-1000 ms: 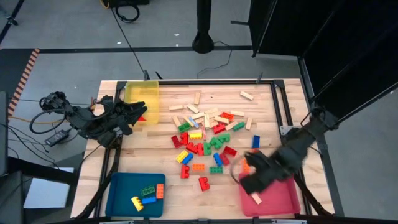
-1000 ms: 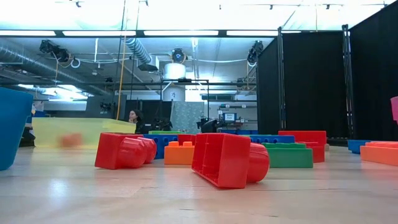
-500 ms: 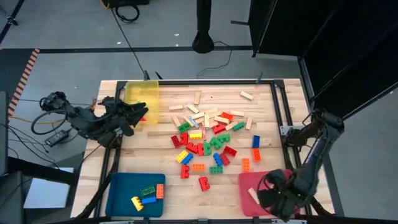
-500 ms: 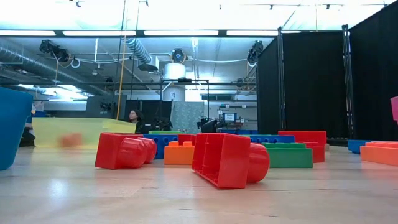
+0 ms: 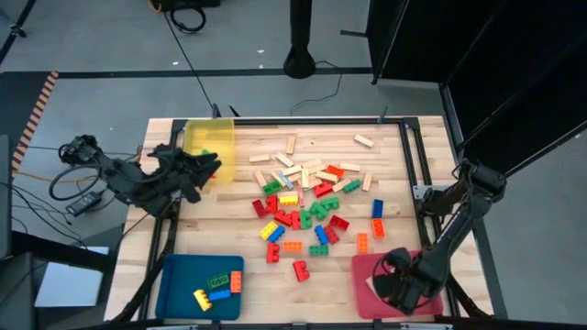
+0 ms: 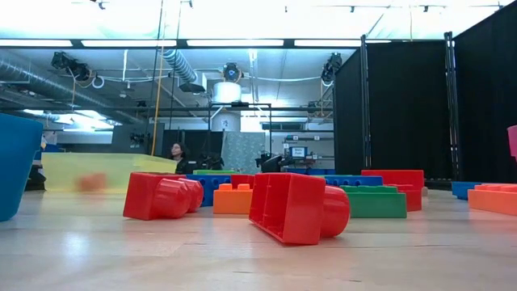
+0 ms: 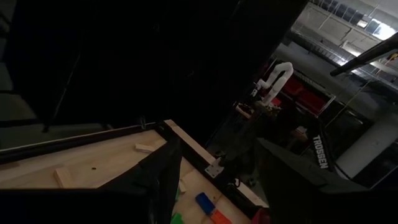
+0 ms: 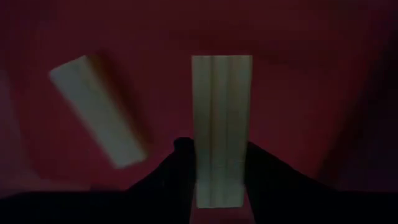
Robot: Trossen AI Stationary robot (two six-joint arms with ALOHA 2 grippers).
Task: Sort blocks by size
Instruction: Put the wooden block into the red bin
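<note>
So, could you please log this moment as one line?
right gripper: shut on wooden bar, over pink tray | left gripper: open, beside yellow tray

High view: evenly lit from above, sharp across the desk [image 5: 229, 266]; shadows under the arms are short and soft.
Low view: ceiling light strips [image 6: 242, 42] blow out to white glare along the top; the nearest red brick [image 6: 297, 207] is sharp, in focus, and the desk boards carry a pale sheen.
Left wrist view: very dim, mostly black (only the far room is bright), with some haze at the lit corner.
Right wrist view: dark, with a deep red cast; the wooden bar [image 8: 219, 127] is blurred at its edges and its surroundings fall into shadow.
</note>
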